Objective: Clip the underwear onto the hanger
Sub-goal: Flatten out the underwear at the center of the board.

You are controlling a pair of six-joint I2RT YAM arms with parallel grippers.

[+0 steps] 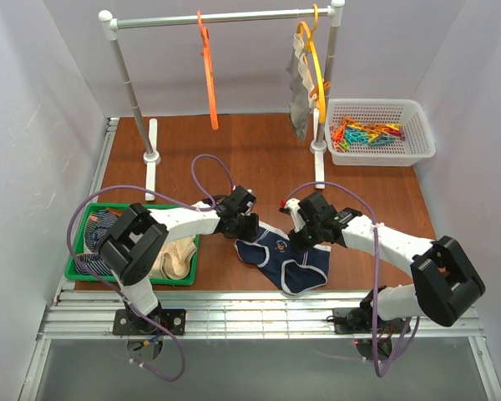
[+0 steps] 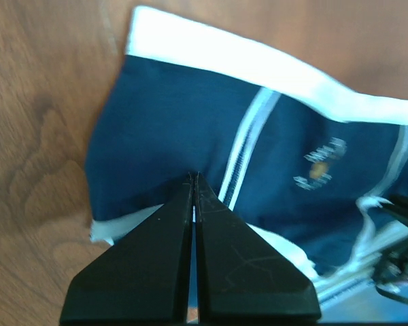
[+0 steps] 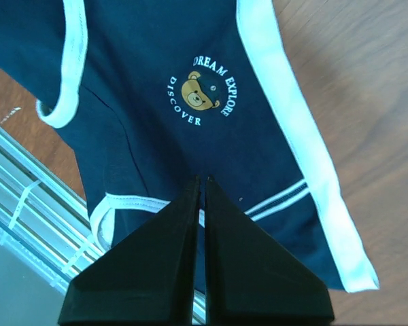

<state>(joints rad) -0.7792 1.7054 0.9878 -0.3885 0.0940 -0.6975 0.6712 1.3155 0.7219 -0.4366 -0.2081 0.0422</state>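
Bright, even light with soft shadows. The left wrist view is blurred, the white band of the underwear [image 2: 170,129] glaring (the right wrist view is sharp).

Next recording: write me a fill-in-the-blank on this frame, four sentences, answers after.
1. The left tool and right tool are both ___ on the underwear.
2. The underwear is printed with a small cartoon ___.
3. The clips lie in a white ___.
4. In the top view, the hanger hangs on the rail to the ___ of the yellow hanger.
Answers: shut; bear; basket; left.
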